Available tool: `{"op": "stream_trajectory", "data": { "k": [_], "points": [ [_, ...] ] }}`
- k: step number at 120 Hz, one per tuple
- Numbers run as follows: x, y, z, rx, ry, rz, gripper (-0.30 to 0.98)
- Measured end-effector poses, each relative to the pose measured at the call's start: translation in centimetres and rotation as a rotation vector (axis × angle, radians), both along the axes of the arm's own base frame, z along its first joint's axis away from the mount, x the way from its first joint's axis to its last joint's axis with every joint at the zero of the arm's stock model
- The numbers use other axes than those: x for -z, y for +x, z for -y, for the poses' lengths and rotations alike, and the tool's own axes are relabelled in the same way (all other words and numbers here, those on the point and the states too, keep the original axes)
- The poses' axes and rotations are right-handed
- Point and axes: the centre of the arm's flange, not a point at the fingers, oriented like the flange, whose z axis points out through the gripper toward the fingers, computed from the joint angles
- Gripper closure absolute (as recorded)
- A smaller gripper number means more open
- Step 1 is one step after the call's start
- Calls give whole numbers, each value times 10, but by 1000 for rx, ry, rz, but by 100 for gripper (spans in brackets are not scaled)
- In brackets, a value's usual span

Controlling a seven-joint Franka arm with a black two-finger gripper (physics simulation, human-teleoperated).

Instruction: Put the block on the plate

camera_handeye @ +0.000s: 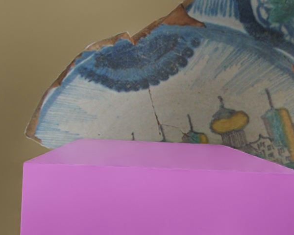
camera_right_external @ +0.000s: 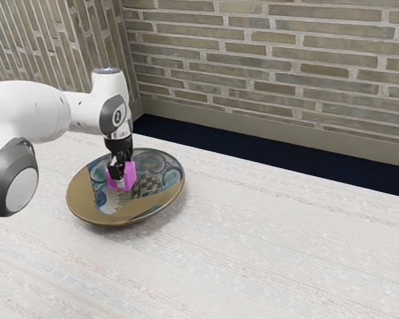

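Block (camera_right_external: 128, 178), pink and box-shaped, is over the plate (camera_right_external: 78, 199), inside the ring of its rim in the exterior view. Whether its underside touches the plate or sits just above it, I cannot tell. The claw (camera_right_external: 122, 174) points down at it with its 2 black fingers partly closed, as far as the block's width lets them, and has the block gripped between them. 1 finger lies across the block's near side; the other is mostly hidden behind it.

In the wrist view the block's flat top edge and broad pink side stand before the plate's painted picture: blue brushwork, a thin crack, and small towers with domes (at least 1 of them yellow). Plain brownish gold borders the picture, which has a ragged edge.

The plate is wide and round, and rests on a bench (camera_right_external: 272, 246) with a pale, faintly streaked top. The white arm (camera_right_external: 30, 109), with grey joints, reaches in from the exterior view's left. Beyond the bench are a dark blue floor (camera_right_external: 253, 155), a tan baseboard (camera_right_external: 253, 124) and a brick wall (camera_right_external: 266, 66).
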Motion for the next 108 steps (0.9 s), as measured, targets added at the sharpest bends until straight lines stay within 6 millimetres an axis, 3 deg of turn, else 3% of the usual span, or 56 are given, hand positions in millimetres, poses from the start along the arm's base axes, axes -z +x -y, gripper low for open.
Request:
{"op": "stream_trajectory", "data": {
  "k": [48, 83, 108],
  "points": [
    [-3, 5, 3, 9, -4, 40, 7],
    [-83, -6, 8, 26, -71, 112, 2],
    [-135, -22, 42, 103, -131, 100, 1]
  ]
}}
